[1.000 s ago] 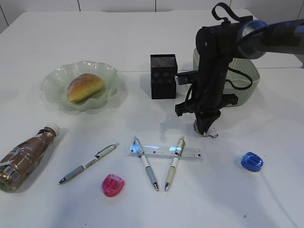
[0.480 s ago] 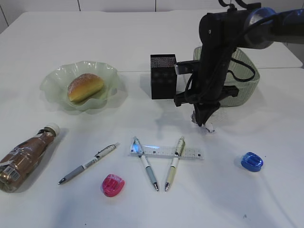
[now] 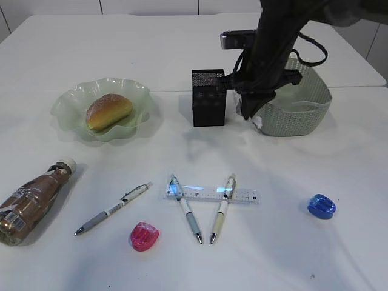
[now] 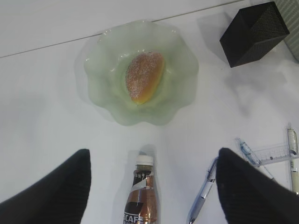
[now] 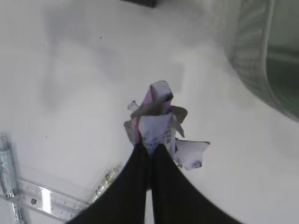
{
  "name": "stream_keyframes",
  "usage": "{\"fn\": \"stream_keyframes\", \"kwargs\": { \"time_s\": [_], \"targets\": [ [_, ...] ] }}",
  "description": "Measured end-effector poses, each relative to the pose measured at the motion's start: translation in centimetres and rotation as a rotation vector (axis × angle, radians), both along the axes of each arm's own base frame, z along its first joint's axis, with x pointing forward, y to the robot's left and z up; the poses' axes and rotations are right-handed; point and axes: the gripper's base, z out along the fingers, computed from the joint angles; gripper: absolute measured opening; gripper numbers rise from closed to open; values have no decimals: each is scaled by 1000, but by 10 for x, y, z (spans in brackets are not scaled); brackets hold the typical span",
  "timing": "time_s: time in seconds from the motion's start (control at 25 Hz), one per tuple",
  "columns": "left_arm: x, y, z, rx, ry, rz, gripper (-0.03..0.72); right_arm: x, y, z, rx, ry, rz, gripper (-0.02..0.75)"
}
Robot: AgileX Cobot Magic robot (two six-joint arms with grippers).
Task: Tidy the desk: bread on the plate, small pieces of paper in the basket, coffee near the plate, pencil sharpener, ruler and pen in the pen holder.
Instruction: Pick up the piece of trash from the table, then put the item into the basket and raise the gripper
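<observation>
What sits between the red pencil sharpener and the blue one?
In the exterior view, two pens under the clear plastic ruler.

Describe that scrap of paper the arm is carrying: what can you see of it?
The piece of paper is a small crumpled wad, whitish with grey print and a purplish-pink patch, its torn corners sticking out. The right gripper has its dark fingertips pinched shut on its lower end, holding it off the desk, just beside the pale green basket, not yet over it.
</observation>
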Motion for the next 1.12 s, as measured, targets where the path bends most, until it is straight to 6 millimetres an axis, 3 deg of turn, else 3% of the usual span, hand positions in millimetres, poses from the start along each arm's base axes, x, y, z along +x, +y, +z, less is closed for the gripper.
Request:
{"fn": "stream_keyframes", "kwargs": {
  "time_s": [0.4,0.64,0.68,0.76,0.96,1.12],
  "targets": [
    [0,0,0,0,0,0,592,9,0,53,45,-158,-11,18],
    [0,0,0,0,0,0,592,14,-14,61,50,-182,-49,18],
    [0,0,0,0,0,0,592,19,-34,62,29,-191,-90,18],
    [0,0,0,0,0,0,592,21,-42,63,24,-194,-107,18],
    [0,0,0,0,0,0,592,27,-85,64,-20,-203,-191,18],
    [0,0,0,-4,1,6,592,29,-103,63,-35,-203,-227,18]
  ]
}}
